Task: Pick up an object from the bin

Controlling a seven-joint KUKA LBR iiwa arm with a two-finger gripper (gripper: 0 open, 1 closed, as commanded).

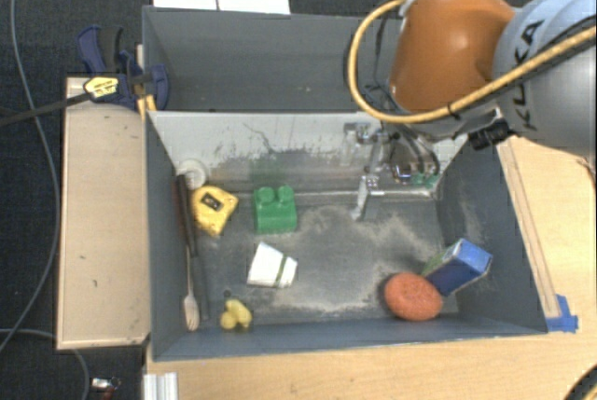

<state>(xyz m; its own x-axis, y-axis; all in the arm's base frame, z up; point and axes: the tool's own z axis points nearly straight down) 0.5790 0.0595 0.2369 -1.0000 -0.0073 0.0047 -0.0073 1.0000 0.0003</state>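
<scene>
Gripper [367, 188] hanging low over bare floor by the back wall of the bin [233, 62], open or closed impossible to tell; nearest candidate the green block [275, 208] toward the view's left, standing clear and probably easy to grab; white cup [271, 267] further forward; orange ball [413, 296] and blue box [459, 266] touching near the front wall, likely awkward

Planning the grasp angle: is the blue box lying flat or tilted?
Tilted: blue box leans up the bin's right wall, lower end beside the orange ball.
</scene>
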